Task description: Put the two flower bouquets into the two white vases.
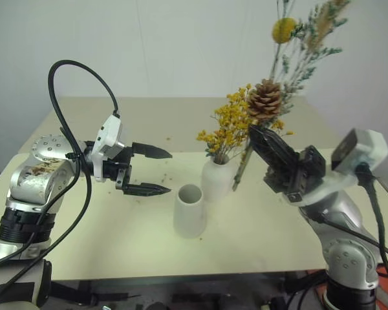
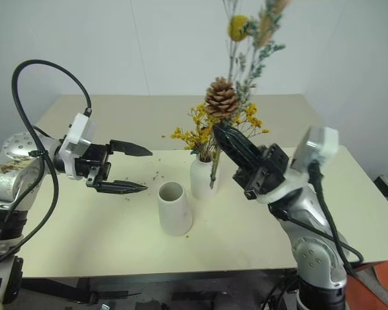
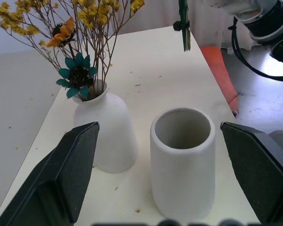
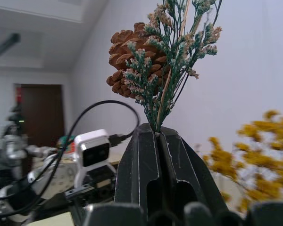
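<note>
The grey-green bouquet [image 1: 265,98] with its pinecone, yellow ball and tan plume stands nearly upright in the air, my right gripper [image 1: 255,134] shut on its stems [image 4: 161,101]. Its stem ends hang beside the narrow-necked white vase [image 1: 218,179], which holds the bushy yellow bouquet [image 1: 231,126]. The straight cylinder vase [image 1: 190,210] stands empty in front of it, wide mouth up. My left gripper [image 1: 168,171] is open, level, just left of the cylinder vase, its fingers [image 3: 61,179] either side of that vase in the left wrist view.
The cream table [image 1: 116,245] carries scattered flower crumbs [image 1: 161,177] near the left gripper. Its front edge runs close below the cylinder vase. An orange strip [image 3: 219,70] lies on the floor past the table's right side.
</note>
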`<state>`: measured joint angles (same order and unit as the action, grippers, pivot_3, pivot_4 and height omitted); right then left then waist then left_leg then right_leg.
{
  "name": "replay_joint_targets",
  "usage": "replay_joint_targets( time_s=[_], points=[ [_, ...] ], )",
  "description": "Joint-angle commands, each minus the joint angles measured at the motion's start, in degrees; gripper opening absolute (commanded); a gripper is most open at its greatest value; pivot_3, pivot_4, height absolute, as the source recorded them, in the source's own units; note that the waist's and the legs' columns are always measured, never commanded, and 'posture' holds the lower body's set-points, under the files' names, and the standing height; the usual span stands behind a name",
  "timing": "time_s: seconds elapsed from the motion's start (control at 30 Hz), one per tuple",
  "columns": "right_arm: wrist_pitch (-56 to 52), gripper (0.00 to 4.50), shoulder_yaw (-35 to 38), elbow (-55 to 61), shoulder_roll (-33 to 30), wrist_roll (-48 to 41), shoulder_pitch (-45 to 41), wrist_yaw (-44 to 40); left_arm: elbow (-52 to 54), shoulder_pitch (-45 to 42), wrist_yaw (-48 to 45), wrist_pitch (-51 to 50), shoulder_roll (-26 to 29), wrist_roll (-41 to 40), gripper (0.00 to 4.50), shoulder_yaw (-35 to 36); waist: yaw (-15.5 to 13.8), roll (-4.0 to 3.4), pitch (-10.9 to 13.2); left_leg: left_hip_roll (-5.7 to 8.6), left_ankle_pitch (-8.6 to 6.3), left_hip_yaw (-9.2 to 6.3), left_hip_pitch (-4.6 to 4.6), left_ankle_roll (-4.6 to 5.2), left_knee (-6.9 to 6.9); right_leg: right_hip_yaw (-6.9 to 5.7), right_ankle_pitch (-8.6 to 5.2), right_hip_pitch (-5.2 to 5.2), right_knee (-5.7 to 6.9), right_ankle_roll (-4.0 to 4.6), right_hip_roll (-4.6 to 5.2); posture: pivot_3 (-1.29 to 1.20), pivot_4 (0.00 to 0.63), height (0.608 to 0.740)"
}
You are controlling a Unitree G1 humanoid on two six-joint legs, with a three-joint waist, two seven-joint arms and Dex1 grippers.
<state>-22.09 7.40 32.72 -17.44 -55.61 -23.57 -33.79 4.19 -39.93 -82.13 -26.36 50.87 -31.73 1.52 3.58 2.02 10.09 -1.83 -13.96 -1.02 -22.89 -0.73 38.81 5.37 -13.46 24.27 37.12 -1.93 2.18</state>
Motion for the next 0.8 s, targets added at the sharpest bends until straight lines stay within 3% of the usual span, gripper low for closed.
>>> replay_joint_targets(
  time_s=[0.03, 0.27, 0.5, 0.8],
  points=[
    [1.9, 0.02, -2.9, -2.9, 2.3, 1.4, -4.3, -1.8, 3.8, 2.5, -0.4, -1.3, 2.9, -2.2, 4.50, 3.7, 0.2, -0.01, 0.0, 0.00, 0.00, 0.00, 0.00, 0.00, 0.00, 0.00, 0.00, 0.01, 0.01, 0.00, 0.00, 0.00, 0.150, 0.740],
    [3.6, 0.02, -7.3, -9.1, 8.2, 4.3, -10.2, -4.5, 9.1, 9.2, 1.0, -4.1, 5.3, -5.7, 4.50, 7.3, -0.1, -0.03, 0.0, -0.03, 0.00, -0.04, 0.00, 0.00, 0.00, -0.06, 0.00, 0.01, 0.02, 0.01, 0.00, 0.00, 0.150, 0.740],
    [6.1, 0.02, -10.6, -14.1, 11.7, 8.8, -8.8, -8.8, 9.7, 11.0, 3.2, -3.9, 5.0, -5.1, 4.50, 7.3, -0.2, -0.03, 0.0, -0.02, 0.00, -0.06, 0.01, -0.01, 0.01, -0.11, 0.00, 0.01, 0.03, 0.02, 0.01, 0.00, 0.150, 0.740],
    [9.3, 0.02, -11.3, -18.0, 11.7, 12.7, -5.4, -14.4, 9.2, 11.0, 3.4, -3.5, 6.0, -5.0, 4.50, 7.9, -0.1, -0.04, 0.0, -0.02, 0.00, -0.06, 0.01, -0.01, 0.00, -0.11, 0.00, 0.02, 0.03, 0.03, 0.01, 0.00, 0.150, 0.740]
  ],
)
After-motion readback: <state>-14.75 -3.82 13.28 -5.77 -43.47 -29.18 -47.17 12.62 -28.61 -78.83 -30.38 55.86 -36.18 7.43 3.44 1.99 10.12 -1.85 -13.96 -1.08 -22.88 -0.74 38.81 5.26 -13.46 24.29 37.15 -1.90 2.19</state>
